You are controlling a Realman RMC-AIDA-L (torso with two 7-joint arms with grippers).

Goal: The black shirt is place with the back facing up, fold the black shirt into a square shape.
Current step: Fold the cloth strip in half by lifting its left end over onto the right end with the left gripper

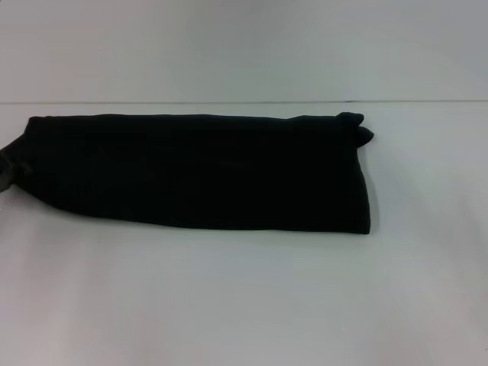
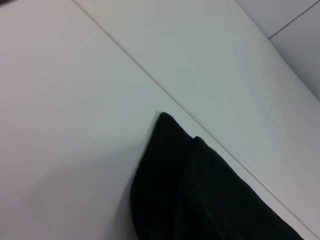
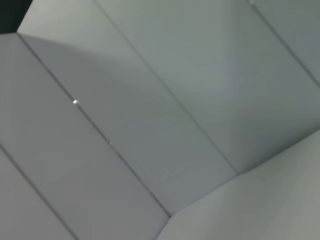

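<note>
Looking partway done: lying on the white table (image 1: 244, 305) as a long, flat band, the plain black soft cloth shirt (image 1: 198, 171), already folded lengthwise, stretching across the middle and bunching slightly at its right end, still needing cross folds to become a square. Showing only as a grey sliver at the band's left end, the left gripper (image 1: 6, 169), closed on the shirt. Staying out of sight, the right gripper.

Plain white table (image 1: 244, 297) under even soft light, meeting a pale panelled wall (image 1: 244, 46) behind, thin seams between wall panels.
</note>
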